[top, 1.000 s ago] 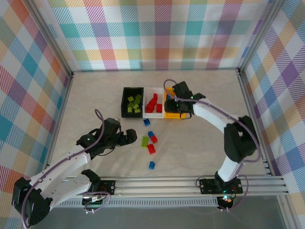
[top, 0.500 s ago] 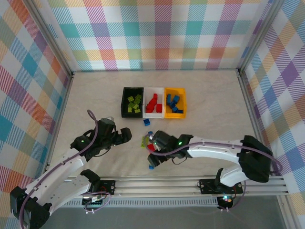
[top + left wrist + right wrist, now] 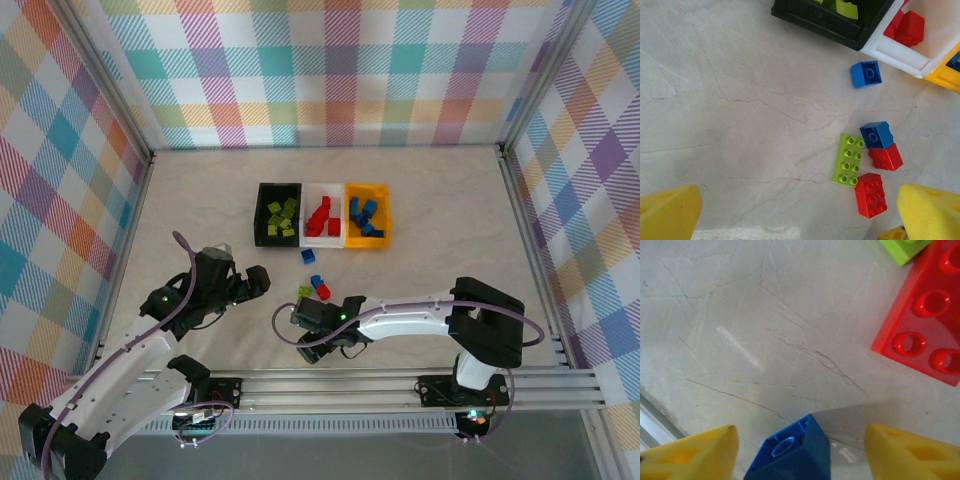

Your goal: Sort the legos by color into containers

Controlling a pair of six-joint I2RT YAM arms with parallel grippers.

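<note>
Three bins stand touching in a row at mid-table: the black bin (image 3: 260, 215) holds green bricks (image 3: 282, 218), the white bin (image 3: 323, 242) holds red bricks (image 3: 320, 218), and the yellow bin (image 3: 386, 225) holds blue bricks (image 3: 364, 216). One stray blue (image 3: 308, 256) lies just in front of the white bin. Nearer the arms, a long green brick (image 3: 849, 160) lies with blue and red ones. The right gripper (image 3: 800, 452) stands open astride a blue brick (image 3: 790, 460), with gaps on both sides. The left gripper (image 3: 800, 210) hangs wide open and empty over the table (image 3: 740, 125)
</note>
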